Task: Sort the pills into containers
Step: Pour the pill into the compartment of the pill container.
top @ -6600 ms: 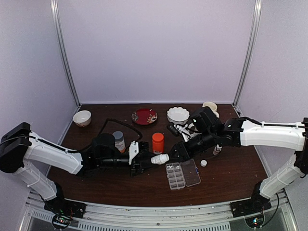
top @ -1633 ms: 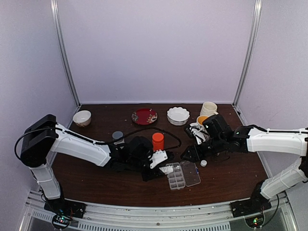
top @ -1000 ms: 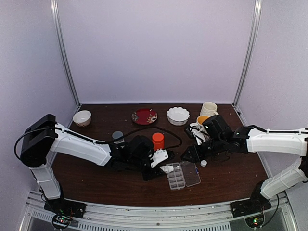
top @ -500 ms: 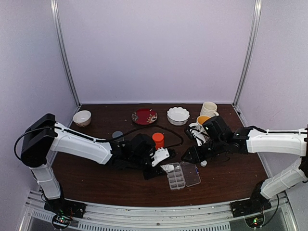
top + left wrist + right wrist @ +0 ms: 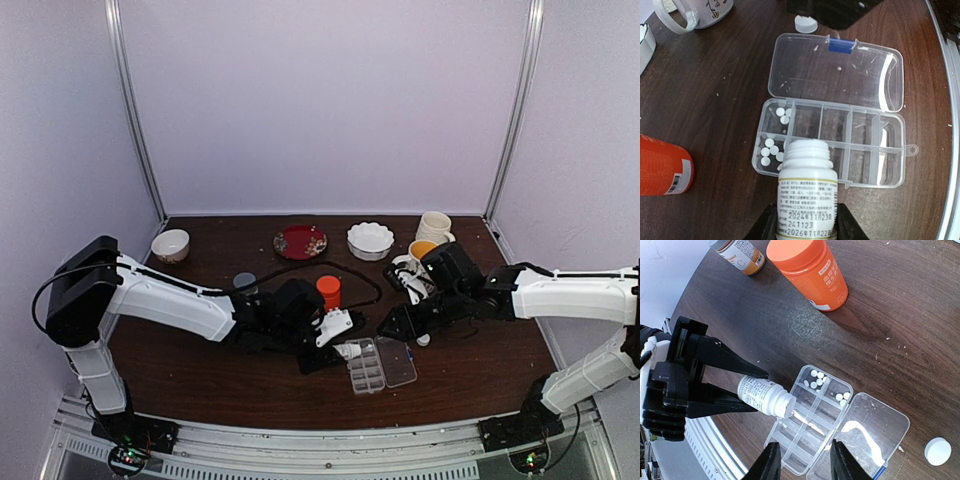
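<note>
Bright even light, soft shadows, glare on box lid (image 5: 836, 75), wrist views bowed

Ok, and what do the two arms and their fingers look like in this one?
The left arm and right arm have smooth white shells with black joints, wrists and bases. A thin black cable loops off the left one. The left fingers and right fingers are matte black, angular and tapered.

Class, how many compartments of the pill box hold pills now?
2. Both sit at the pill box's end nearest the orange bottle, one per row. The white bottle in the left gripper covers part of a neighbouring compartment, so more may be hidden.
</note>
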